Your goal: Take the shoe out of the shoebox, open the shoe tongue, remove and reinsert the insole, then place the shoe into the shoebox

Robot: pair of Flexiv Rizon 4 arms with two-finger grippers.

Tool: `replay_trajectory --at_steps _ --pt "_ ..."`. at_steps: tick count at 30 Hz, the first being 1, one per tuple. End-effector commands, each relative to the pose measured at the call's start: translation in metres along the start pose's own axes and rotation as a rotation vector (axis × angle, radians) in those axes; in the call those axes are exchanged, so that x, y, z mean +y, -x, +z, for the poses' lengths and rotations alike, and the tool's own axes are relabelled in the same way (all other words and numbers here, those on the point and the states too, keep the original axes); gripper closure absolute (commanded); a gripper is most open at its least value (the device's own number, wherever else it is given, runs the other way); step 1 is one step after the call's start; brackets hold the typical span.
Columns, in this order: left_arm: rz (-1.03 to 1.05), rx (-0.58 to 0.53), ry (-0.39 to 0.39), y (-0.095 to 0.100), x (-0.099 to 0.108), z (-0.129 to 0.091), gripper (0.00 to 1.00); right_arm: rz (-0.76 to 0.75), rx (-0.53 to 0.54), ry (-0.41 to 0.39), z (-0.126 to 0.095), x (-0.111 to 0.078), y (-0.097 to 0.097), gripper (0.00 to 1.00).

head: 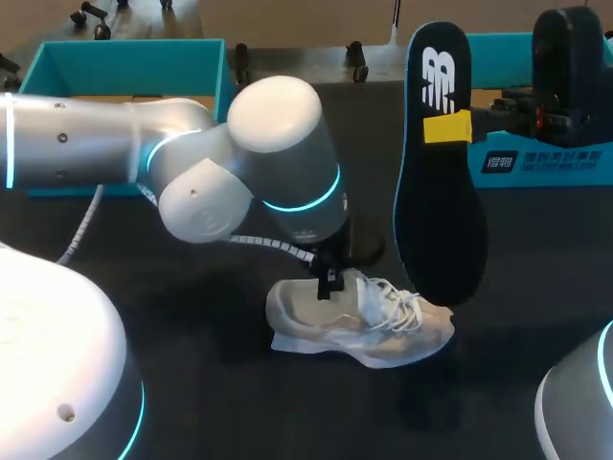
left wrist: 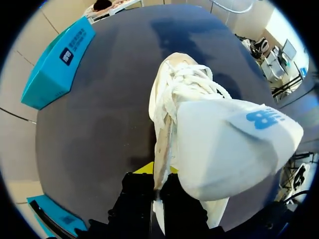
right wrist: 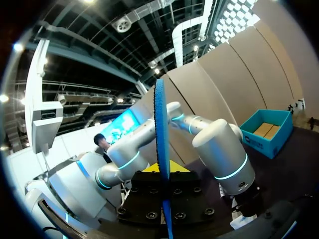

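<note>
A white shoe (head: 364, 321) lies on the dark table, toe to the right, laces loose. My left gripper (head: 329, 283) comes down at its heel end. In the left wrist view the shoe (left wrist: 169, 109) stretches away from the gripper (left wrist: 157, 186), whose fingers pinch the thin side wall of the collar. The white tongue (left wrist: 234, 144) is flipped up beside them. My right gripper (head: 450, 126) holds the dark insole (head: 436, 172) upright above the shoe's toe. Seen from the right wrist, the insole (right wrist: 160, 149) stands edge-on between that gripper's (right wrist: 163, 174) fingers.
An open teal shoebox (head: 124, 67) stands at the back left, and a second teal box part (head: 541, 163) at the back right behind the right arm. My left arm (head: 239, 163) spans the table's left half above the shoe.
</note>
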State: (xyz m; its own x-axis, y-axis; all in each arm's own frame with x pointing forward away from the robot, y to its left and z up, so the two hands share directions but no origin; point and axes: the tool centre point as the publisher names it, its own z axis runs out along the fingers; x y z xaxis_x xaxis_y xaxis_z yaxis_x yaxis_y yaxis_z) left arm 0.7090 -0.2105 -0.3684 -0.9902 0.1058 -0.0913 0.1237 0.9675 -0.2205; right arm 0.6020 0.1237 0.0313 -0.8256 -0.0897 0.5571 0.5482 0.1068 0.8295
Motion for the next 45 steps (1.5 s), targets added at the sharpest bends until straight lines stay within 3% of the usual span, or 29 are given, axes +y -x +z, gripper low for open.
replay_trajectory --at_steps 1,11,15,29,36,45 --pt "0.06 -0.012 -0.046 -0.004 0.011 -0.019 1.0 0.002 0.001 -0.003 0.002 0.001 0.002 1.0" --pt "0.329 -0.123 -0.112 -0.007 0.021 -0.05 1.0 0.002 0.001 -0.003 0.002 0.001 0.002 1.0" --pt "0.45 -0.236 -0.126 -0.003 0.028 -0.065 1.0 0.002 0.001 -0.003 0.002 0.001 0.002 1.0" --pt "0.45 -0.236 -0.126 -0.003 0.028 -0.065 1.0 0.002 0.001 -0.003 0.002 0.001 0.002 1.0" --pt "0.685 -0.206 -0.23 -0.001 0.025 -0.091 1.0 0.002 0.001 -0.003 0.002 0.001 0.002 1.0" --pt "0.894 -0.127 -0.203 0.0 0.018 -0.104 1.0 0.002 0.001 -0.003 0.002 0.001 0.002 1.0"
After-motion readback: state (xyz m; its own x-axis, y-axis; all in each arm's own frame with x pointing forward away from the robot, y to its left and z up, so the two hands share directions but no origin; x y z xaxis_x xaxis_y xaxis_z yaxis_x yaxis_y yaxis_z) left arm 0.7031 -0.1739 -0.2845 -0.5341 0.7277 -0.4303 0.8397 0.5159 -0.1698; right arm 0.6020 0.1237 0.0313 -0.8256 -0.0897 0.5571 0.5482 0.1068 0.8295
